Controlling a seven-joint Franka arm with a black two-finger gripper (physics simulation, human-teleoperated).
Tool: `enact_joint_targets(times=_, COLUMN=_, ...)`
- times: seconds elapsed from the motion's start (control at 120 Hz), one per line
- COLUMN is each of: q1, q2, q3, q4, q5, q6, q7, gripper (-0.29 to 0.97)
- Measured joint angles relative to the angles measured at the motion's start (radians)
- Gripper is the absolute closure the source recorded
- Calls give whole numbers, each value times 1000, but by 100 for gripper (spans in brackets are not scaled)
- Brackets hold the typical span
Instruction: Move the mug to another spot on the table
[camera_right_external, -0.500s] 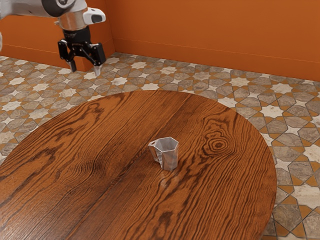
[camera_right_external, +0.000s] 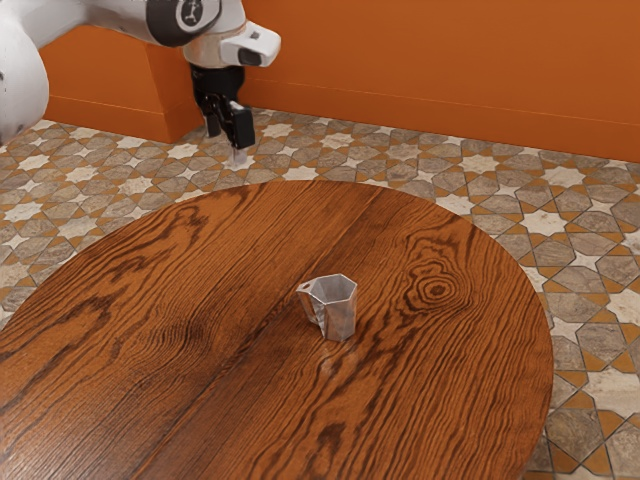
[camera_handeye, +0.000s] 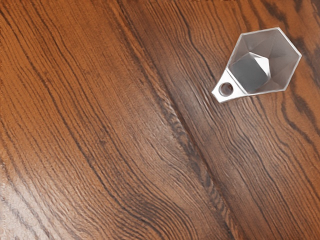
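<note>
One mug (camera_right_external: 328, 305) on one table (camera_right_external: 150, 330), cut off at 7 o'clock; one end effector (camera_right_external: 238, 152) at the mug's 11 o'clock, edge-on, so I cannot tell how far open it is.

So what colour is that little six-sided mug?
The hexagonal metal mug is silvery grey, clearest in the wrist view.

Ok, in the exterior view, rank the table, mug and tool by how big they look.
1. table, by far the largest.
2-3. mug and tool look about alike; the tool hangs farther from the camera, so I won't rank them.
</note>
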Motion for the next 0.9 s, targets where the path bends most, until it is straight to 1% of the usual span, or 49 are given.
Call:
enact_joint_targets(times=0.108, q1=-1, q2=35, q3=0, q4=66, q5=9, q6=-1, q7=161, gripper=0)
enact_joint_targets(times=0.225, q1=-10, q2=40, q3=-6, q4=56, q5=0, q6=17, q7=334, gripper=0)
enact_joint_targets(times=0.308, q1=-16, q2=36, q3=-6, q4=32, q5=-20, q6=50, q7=455, gripper=0)
enact_joint_targets(times=0.467, q1=-22, q2=34, q3=-5, q4=1, q5=-86, q6=124, q7=653, gripper=0)
enact_joint_targets(times=0.617, q1=-14, q2=36, q3=6, q4=-30, q5=-134, q6=162, q7=798, gripper=0)
enact_joint_targets(times=0.792, q1=-10, q2=53, q3=18, q4=-99, q5=-152, q6=192, q7=923, gripper=0)
enact_joint_targets(times=0.9, q1=-11, q2=61, q3=19, q4=-171, q5=-164, q6=223, q7=981, gripper=0)
